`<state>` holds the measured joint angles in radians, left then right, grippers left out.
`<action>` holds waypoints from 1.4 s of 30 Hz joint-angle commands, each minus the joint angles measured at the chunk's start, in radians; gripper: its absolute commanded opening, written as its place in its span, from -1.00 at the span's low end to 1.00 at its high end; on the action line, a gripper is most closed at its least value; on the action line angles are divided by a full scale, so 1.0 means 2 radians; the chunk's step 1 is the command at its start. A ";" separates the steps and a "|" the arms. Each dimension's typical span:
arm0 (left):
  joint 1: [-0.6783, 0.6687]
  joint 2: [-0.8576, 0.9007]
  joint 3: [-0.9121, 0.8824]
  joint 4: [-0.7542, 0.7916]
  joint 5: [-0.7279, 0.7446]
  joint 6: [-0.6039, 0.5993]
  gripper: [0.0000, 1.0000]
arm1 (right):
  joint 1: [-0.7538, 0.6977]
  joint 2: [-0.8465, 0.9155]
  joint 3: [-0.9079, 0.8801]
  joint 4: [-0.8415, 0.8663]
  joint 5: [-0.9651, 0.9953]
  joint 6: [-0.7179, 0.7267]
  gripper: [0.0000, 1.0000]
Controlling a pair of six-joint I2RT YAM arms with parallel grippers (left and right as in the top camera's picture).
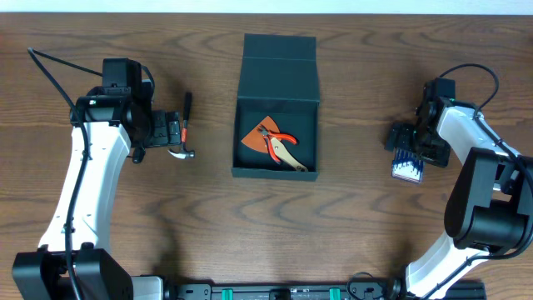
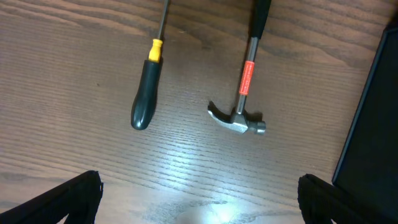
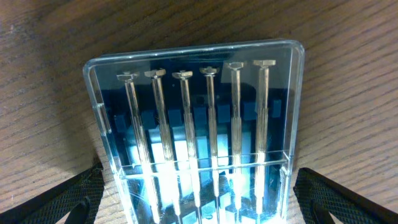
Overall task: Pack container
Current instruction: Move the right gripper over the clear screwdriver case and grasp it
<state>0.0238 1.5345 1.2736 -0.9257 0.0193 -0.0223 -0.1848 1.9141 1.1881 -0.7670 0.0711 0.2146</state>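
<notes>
We have the container (image 1: 275, 173) centre of tabletop (image 1: 358, 242), lid (image 1: 279, 67) flapped back, pliers (image 1: 279, 146) inside. Looks rigid, matte, light-ish: we'd grip a side wall, not the flap. Our left claw (image 2: 199, 198) wide open, empty, above hammer (image 2: 239, 117). Our right claw (image 3: 199, 199) open, straddling clear screwdriver case (image 3: 199, 124), not clamped.

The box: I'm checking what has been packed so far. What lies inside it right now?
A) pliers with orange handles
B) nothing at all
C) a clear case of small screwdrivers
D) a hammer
A: the overhead view shows the pliers lying inside the open box, while the hammer and the screwdriver case lie outside it on the table.
</notes>
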 commanded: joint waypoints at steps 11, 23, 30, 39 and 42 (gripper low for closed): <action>-0.001 0.001 0.012 -0.006 -0.003 0.000 0.97 | 0.001 0.021 -0.001 0.006 0.005 -0.011 0.98; -0.001 0.001 0.012 -0.006 -0.003 0.000 0.97 | 0.001 0.033 -0.001 0.005 0.003 -0.011 0.99; -0.001 0.001 0.012 -0.007 -0.003 0.000 0.97 | 0.001 0.033 -0.001 0.002 0.003 -0.010 0.70; -0.001 0.001 0.012 -0.007 -0.003 0.000 0.97 | 0.001 0.033 0.000 -0.005 0.003 -0.010 0.65; -0.001 0.001 0.012 -0.007 -0.003 0.000 0.97 | 0.001 0.033 0.005 -0.010 0.003 -0.010 0.65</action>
<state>0.0238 1.5345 1.2739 -0.9352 0.0193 -0.0223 -0.1848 1.9343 1.2022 -0.7719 0.0399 0.2008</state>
